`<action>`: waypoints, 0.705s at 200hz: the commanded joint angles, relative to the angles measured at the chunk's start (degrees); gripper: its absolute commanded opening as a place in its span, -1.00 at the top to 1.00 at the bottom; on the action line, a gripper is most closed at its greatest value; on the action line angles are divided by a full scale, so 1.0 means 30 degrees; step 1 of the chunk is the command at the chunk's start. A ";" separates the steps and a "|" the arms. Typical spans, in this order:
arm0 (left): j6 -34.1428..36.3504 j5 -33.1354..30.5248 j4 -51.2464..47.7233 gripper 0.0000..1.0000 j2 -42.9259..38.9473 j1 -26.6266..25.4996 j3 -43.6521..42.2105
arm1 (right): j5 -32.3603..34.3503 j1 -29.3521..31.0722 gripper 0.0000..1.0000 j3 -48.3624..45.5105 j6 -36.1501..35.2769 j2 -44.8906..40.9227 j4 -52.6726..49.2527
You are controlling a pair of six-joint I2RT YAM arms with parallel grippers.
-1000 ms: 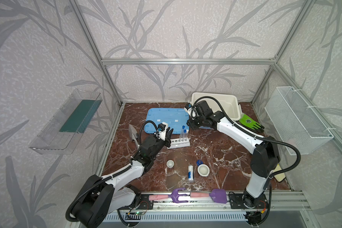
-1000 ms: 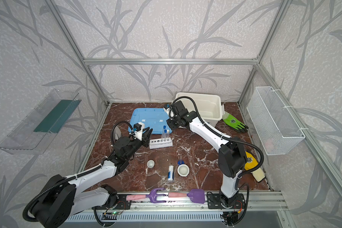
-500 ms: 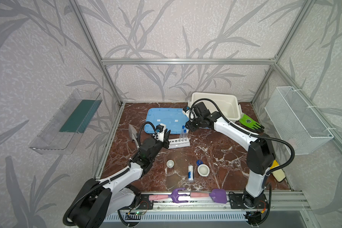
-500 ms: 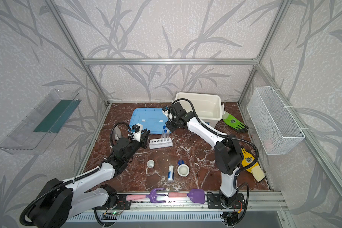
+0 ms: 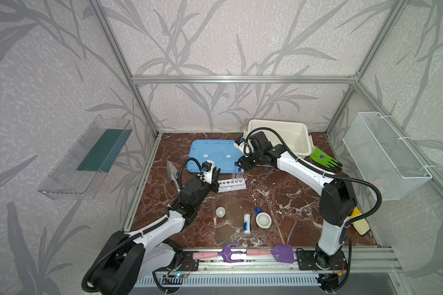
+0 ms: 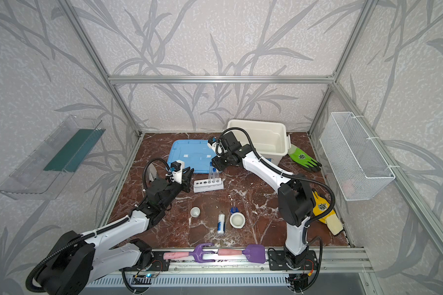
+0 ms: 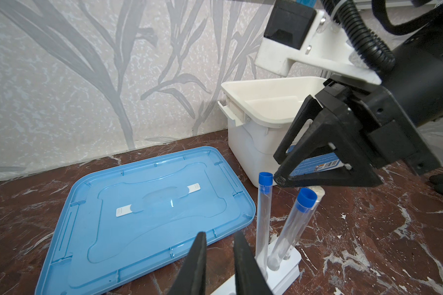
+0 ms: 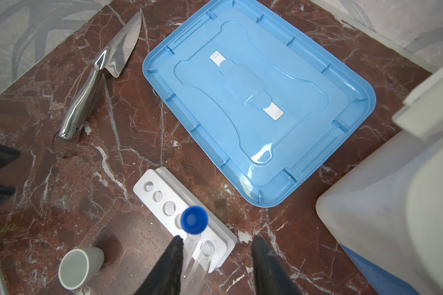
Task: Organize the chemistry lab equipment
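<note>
Motion over the last second is small. At centre left in both top views, the left tool (image 5: pixel 215 178) has dipped slightly and then stayed still, ending just beside the left end of the white six-hole rack (image 5: pixel 228 184). Its fingers stand a narrow gap apart and hold nothing, and the right wrist view shows them clear of the rack.

The rack has not shifted on the worktop (image 5: pixel 279 194). Two blue-capped test tubes (image 5: pixel 234 175) still stand in its right-hand holes, one upright and one tilted.

Right of them, the right tool (image 5: pixel 241 163) has edged leftward, so its tips now sit at the caps. Its jaws are roughly half open, wider than a tube, and grip neither. We judge that both tubes are seated and let go, with the tilted one perhaps due a straightening.

At lower centre, the small white cup (image 5: pixel 220 212), the white blue-labelled bottle (image 5: pixel 246 223), the small blue piece (image 5: pixel 258 210) and the white bowl (image 5: pixel 263 219) lie unmoved, still to be sorted.
</note>
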 commanded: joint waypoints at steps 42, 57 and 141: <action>-0.0103 -0.0063 0.0412 0.57 0.0100 0.0130 -0.0305 | -0.0603 0.0076 0.08 0.0405 -0.0267 -0.0451 0.0164; -0.0137 -0.0046 0.0525 0.57 0.0127 0.0116 -0.0373 | -0.0865 0.0045 0.07 0.0563 -0.0358 -0.0257 0.0173; -0.0052 -0.0149 0.0566 0.57 -0.0073 0.0156 -0.0567 | -0.3461 0.0016 0.07 0.2008 -0.0321 0.0638 -0.0793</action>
